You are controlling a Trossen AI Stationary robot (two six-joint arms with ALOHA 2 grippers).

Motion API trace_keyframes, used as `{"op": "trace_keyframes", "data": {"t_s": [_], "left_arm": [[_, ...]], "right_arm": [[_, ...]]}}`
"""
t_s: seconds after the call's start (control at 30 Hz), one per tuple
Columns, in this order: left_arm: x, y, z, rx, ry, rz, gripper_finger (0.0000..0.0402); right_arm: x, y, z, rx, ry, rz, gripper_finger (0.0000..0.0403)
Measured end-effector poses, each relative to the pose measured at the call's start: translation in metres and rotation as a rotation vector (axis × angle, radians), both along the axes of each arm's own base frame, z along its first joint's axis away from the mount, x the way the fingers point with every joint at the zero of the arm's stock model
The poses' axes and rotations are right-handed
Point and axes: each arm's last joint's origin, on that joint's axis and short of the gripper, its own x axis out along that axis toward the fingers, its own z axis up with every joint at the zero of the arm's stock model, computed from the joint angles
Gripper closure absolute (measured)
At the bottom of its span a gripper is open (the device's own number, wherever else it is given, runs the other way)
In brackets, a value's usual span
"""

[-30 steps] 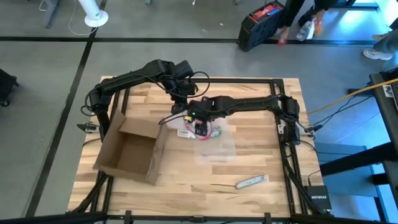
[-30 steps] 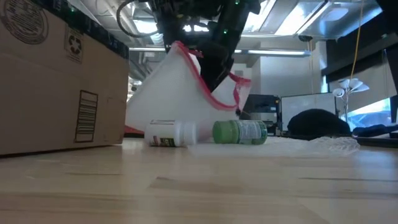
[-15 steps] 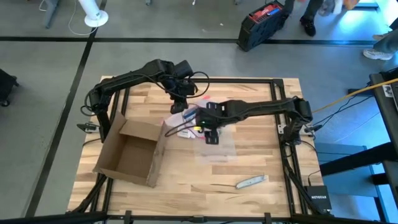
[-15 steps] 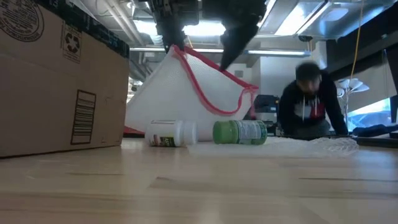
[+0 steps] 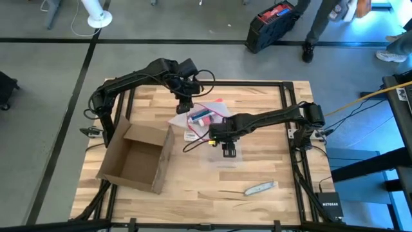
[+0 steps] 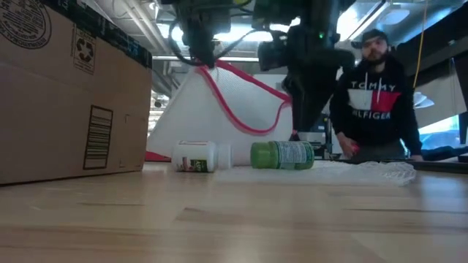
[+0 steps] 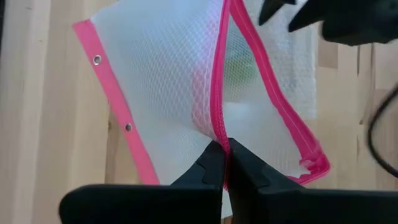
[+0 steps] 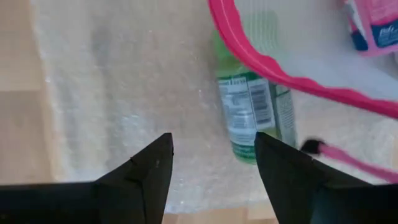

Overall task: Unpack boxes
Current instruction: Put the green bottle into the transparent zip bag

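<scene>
The brown cardboard box (image 5: 132, 160) stands on its base at the table's left, top flaps open; its side with a barcode label (image 6: 102, 136) fills the low view's left. My left gripper (image 5: 187, 107) hangs above the table's middle, shut on a clear mesh pouch with a pink edge (image 6: 216, 109). A white bottle (image 6: 200, 155) and a green bottle (image 6: 282, 155) lie on their sides below the pouch. My right gripper (image 8: 211, 155) points down, open, over a bubble-wrap sheet (image 8: 124, 93) just beside the green bottle (image 8: 252, 118), touching nothing. My left gripper pinches the pouch's pink zipper edge (image 7: 219, 134) between its two fingertips, coming from above and slanting down. The pouch hangs below the fingers with its mouth sagging open in a loop (image 6: 252, 109); its lower end reaches down to the table behind the bottles.
A pale flat strip (image 5: 260, 187) lies near the table's front right. A black and red case (image 5: 273, 22) stands on the floor beyond the far edge. A person (image 6: 376, 102) stands behind the table. Bare wood lies in front of the box and sheet.
My right gripper has drawn away from the pouch, toward the table's near right, and sunk lower over the bubble-wrap sheet. The pouch's pink mouth has sagged into a wider loop, while my left gripper has kept its hold. A person has stepped up behind the table.
</scene>
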Motion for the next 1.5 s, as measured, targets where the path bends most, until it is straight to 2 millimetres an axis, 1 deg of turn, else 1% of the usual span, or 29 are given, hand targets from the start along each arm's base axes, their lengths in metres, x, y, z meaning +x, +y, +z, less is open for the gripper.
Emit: {"op": "trace_keyframes", "data": {"t_s": [0.1,0.2,0.37,0.5,0.57,0.73,1.03,1.3,1.5], "left_arm": [[0.000,0.000,0.000,0.000,0.001,0.000,0.0401],[0.000,0.000,0.000,0.000,0.000,-0.002,0.0401],[0.000,0.000,0.000,0.000,0.000,-0.002,0.0401],[0.000,-0.001,0.000,-0.002,0.003,-0.001,0.0401],[-0.001,-0.001,0.000,-0.005,0.010,-0.001,0.0401],[-0.002,-0.001,0.000,-0.007,0.017,-0.005,0.0401],[-0.002,-0.001,-0.001,-0.008,0.018,-0.002,0.0401],[-0.002,-0.001,-0.001,-0.013,0.019,0.008,0.0401],[-0.002,-0.001,0.000,-0.016,0.020,0.014,0.0401]], "right_arm": [[0.000,-0.005,-0.005,-0.022,-0.006,-0.017,0.0187],[0.002,-0.011,-0.004,-0.045,-0.027,-0.027,0.0187],[0.007,-0.027,-0.006,-0.068,-0.085,-0.025,0.0187],[0.004,-0.039,-0.017,0.058,-0.102,-0.020,0.0187],[0.000,-0.042,-0.023,0.085,-0.086,-0.026,0.0187],[-0.006,-0.041,-0.035,0.091,-0.064,0.007,0.0187],[-0.002,-0.040,-0.037,0.116,-0.123,0.017,0.0187],[-0.005,-0.039,-0.050,0.140,-0.142,-0.002,0.0187],[-0.004,-0.038,-0.049,0.180,-0.150,-0.018,0.0187]]}}
